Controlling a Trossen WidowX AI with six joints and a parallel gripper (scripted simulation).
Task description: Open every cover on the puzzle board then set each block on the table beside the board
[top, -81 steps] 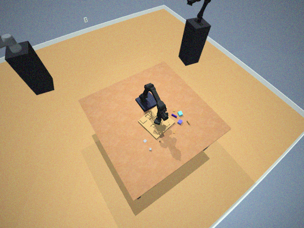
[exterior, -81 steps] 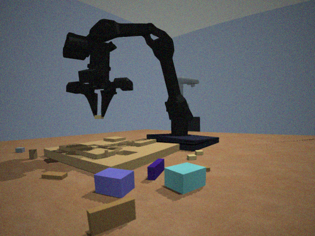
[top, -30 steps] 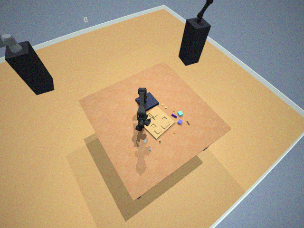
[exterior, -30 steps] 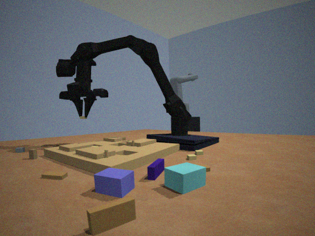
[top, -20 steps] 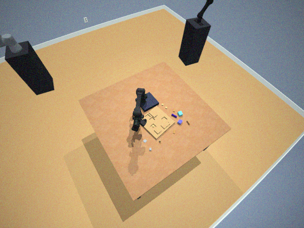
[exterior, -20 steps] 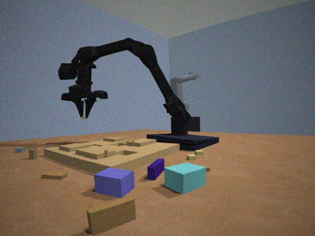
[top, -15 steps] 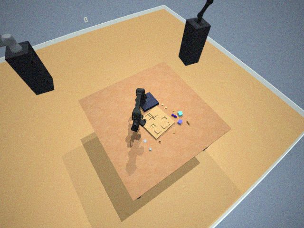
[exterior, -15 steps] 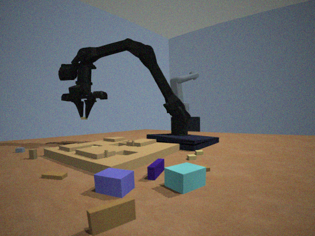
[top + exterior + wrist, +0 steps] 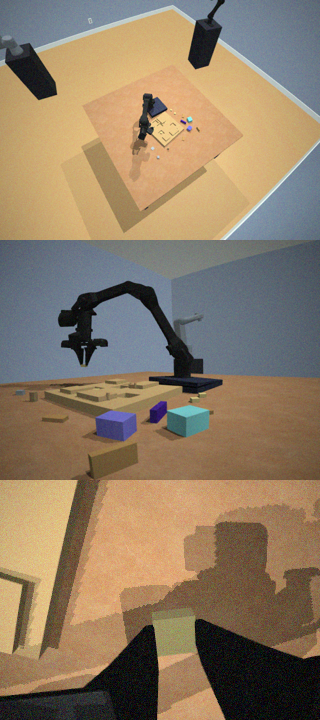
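The black parallel-jaw tool (image 9: 83,363) is closed narrowly on a small tan cube block (image 9: 173,631), raised above the orange-brown table (image 9: 232,426) beside the tan puzzle board (image 9: 144,398).

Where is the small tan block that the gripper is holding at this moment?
The small tan block is pinched between the gripper fingertips, high in the air; in the wrist view it hangs over bare table, just beside the puzzle board edge.
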